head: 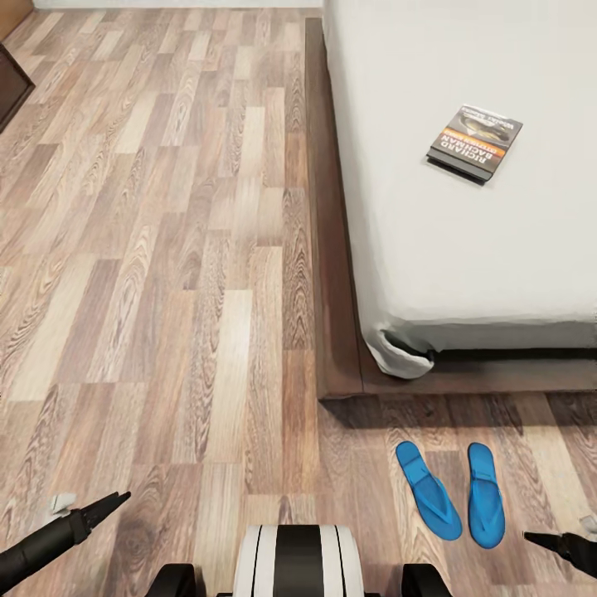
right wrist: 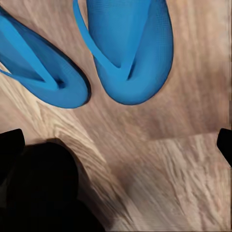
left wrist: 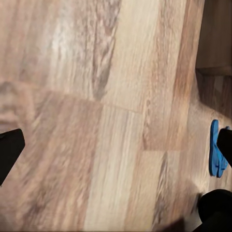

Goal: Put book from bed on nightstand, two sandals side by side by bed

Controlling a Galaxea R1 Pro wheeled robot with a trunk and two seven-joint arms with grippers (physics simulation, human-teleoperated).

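Note:
The book (head: 475, 141), dark-covered with an orange band, lies flat on the white mattress of the bed (head: 464, 265) at the right. Two blue sandals (head: 427, 489) (head: 485, 495) lie side by side on the floor just off the bed's foot corner, straps up. My right gripper (head: 543, 541) hangs low beside them. The right wrist view has both sandals (right wrist: 38, 72) (right wrist: 130, 48) close ahead of that open, empty gripper (right wrist: 118, 142). My left gripper (head: 112, 500) hovers over bare floor at the lower left, open and empty (left wrist: 116, 145), with both sandals (left wrist: 216, 147) showing at the right edge of its view.
Light-brown plank floor (head: 166, 249) stretches left of the bed's dark wooden frame (head: 332, 249). A dark wooden furniture corner (head: 12, 83) juts in at the far left; whether it is a nightstand I cannot tell. My base (head: 298, 564) is at the bottom centre.

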